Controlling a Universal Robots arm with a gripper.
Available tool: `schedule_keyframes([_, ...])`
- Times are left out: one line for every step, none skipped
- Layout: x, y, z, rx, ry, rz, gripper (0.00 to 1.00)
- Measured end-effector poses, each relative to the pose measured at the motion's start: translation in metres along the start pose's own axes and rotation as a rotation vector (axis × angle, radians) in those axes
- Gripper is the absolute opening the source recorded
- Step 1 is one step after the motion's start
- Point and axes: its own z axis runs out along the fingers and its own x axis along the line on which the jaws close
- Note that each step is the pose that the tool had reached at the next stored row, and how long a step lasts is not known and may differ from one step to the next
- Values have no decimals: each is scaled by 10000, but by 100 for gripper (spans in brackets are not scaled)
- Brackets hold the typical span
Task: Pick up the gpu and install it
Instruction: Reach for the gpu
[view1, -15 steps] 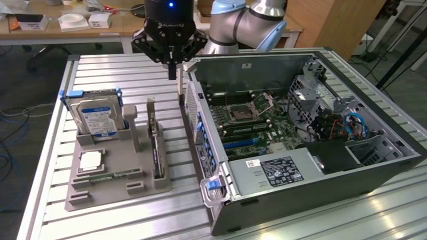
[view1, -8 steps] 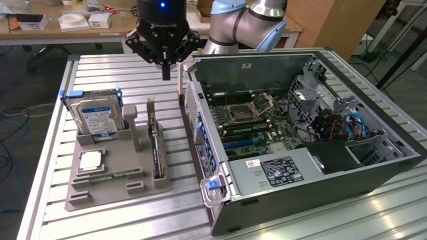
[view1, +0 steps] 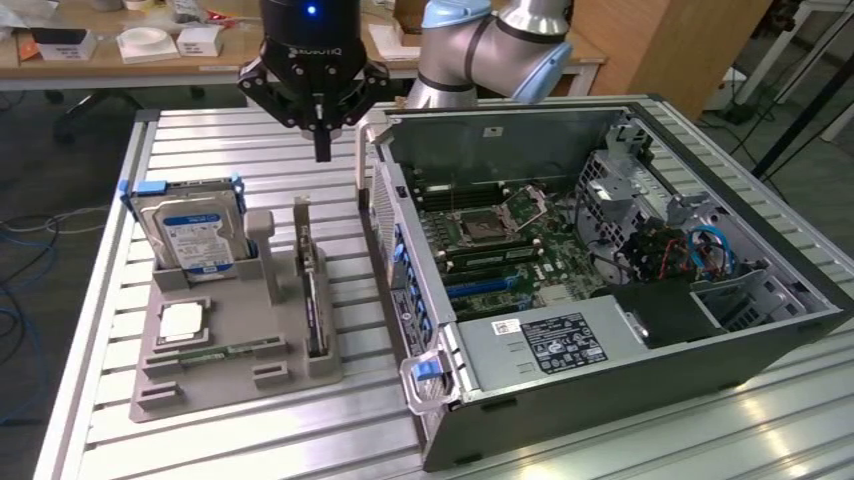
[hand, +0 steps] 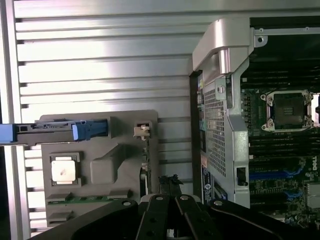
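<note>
Pincer (view1: 322, 150) clenched, fingers pinched to a single point, nothing in it. It hangs above the bare slats of the aluminium table (view1: 240, 160), over the strip between the fixture tray and the table's far edge, just off the far left corner of the open computer case (view1: 747, 345). The gpu (view1: 315, 300) is not picked up. It stands on its long edge in a slot along the grey fixture tray (view1: 214, 385), on the tray side nearest the case, with its silver bracket end upright and pointing toward the pincer. The pincer is well apart from the card, above and beyond its bracket end. On the same tray: hard drive (view1: 198, 235) with a blue-white label, upright in blue rails at the far corner; CPU (view1: 180, 320) lying flat; green memory stick (view1: 220, 352) flat beside it. The tray sits toward the table edge at the exterior view's left. The case lies on its side and takes up the exterior view's right half, motherboard (view1: 507, 240) exposed.
</note>
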Motion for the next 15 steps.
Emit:
schedule_keyframes([17, -1, 0, 1, 1, 0, 11])
schedule_keyframes([32, -2, 0, 0, 1, 0, 11])
schedule_keyframes([52, -4, 0, 0, 0, 1, 11])
schedule_keyframes([68, -5, 0, 0, 1, 0, 11])
schedule_keyframes([83, -6, 0, 0, 1, -1, 11])
schedule_keyframes([101, -8, 0, 0, 1, -1, 11])
schedule_keyframes([120, -9, 0, 0, 1, 0, 11])
schedule_keyframes([140, -11, 0, 1, 2, 0, 11])
schedule_keyframes([158, -12, 0, 0, 1, -1, 11])
schedule_keyframes([175, -13, 1, 0, 2, 0, 11])
schedule_keyframes([190, -14, 1, 1, 3, 0, 11])
schedule_keyframes([205, -15, 1, 1, 4, 0, 11])
schedule_keyframes([218, -16, 1, 0, 4, 0, 11])
schedule_keyframes([230, -17, 1, 1, 4, 0, 11])
schedule_keyframes([245, -19, 1, 0, 5, 0, 11])
